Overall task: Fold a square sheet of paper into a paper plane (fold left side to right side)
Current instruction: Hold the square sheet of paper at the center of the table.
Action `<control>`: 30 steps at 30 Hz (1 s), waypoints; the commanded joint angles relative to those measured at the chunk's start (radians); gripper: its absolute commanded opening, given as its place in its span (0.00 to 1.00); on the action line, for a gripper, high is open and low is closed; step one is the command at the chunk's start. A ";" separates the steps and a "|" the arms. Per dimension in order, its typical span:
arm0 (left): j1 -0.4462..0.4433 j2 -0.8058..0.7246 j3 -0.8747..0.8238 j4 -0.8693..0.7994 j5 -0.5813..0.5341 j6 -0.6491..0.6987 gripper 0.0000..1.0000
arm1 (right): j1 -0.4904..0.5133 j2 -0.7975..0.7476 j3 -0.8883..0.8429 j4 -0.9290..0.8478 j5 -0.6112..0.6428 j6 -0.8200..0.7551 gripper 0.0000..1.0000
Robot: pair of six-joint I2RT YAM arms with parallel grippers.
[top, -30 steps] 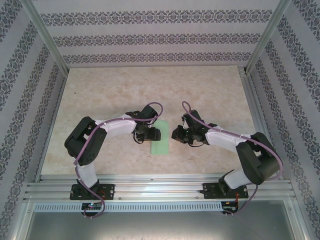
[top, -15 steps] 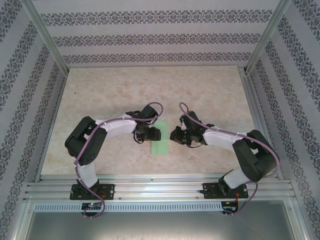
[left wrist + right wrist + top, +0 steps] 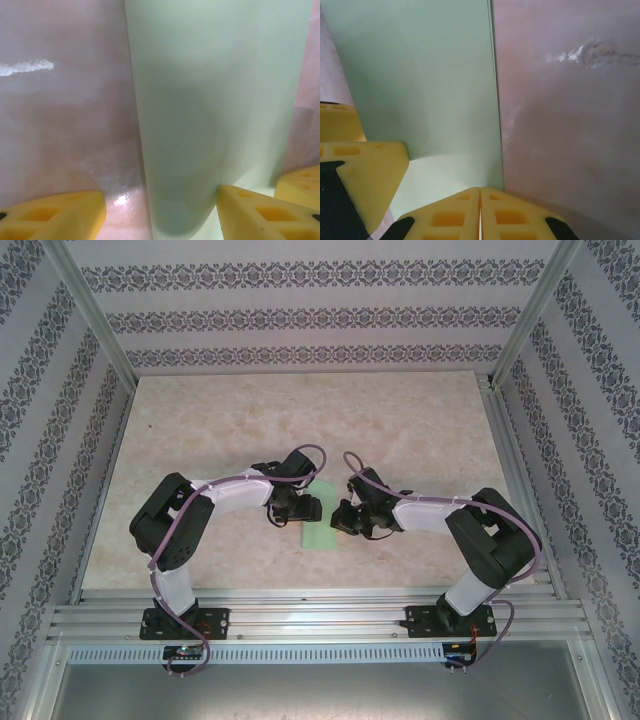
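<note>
Two ways met the square sheet of paper (image 3: 320,535) on the bench (image 3: 250,420): with the left tool (image 3: 160,202) spread wide across it, with the right tool (image 3: 480,202) closed tight near its edge.

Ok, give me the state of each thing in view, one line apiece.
square sheet of paper: folded into a narrow strip, lying on the table between the grippers.
left gripper: open, one finger over the paper, one off it.
right gripper: shut, fingertips at the paper's right edge.
</note>
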 commanded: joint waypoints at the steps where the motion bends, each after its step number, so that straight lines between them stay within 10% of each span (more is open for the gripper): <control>1: -0.065 0.159 -0.043 0.247 0.101 0.010 0.63 | 0.014 0.016 0.027 0.030 -0.003 0.017 0.09; 30: -0.022 0.037 -0.033 0.182 0.094 0.044 0.64 | 0.021 0.083 0.047 -0.138 0.052 -0.064 0.08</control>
